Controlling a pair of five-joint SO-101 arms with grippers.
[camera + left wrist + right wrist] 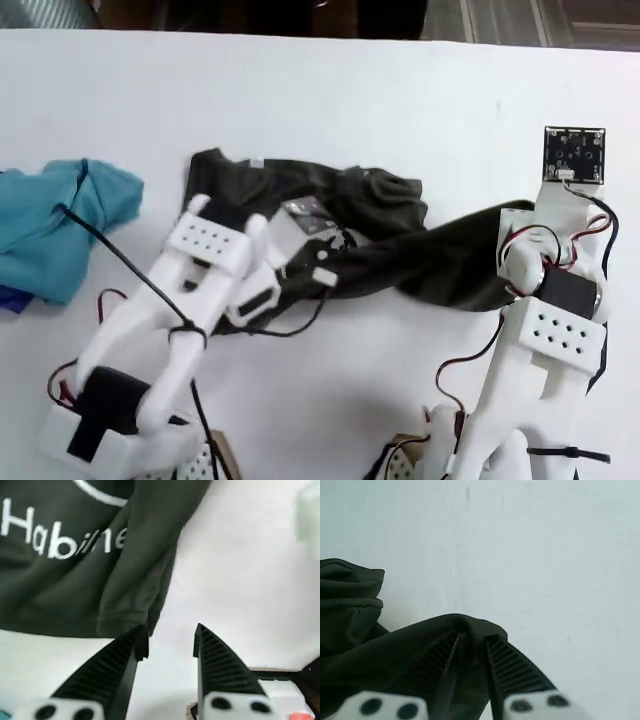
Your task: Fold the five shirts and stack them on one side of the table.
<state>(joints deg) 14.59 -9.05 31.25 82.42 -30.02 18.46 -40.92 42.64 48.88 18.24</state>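
Stretching across the middle of the white bench [400,90], the dark charcoal cloth shirt [370,215] lay rumpled between the two arms. The left arm [205,250] leaned low over its near edge; the left jaws stood apart, one tip just at the hem, nothing between them. The right arm [550,320] stood at the shirt's other end, the right jaws clamped on a fold of the cloth. White lettering [60,535] ran across the shirt's front. A crumpled teal shirt [60,215] lay near the bench's edge, on the left arm's side.
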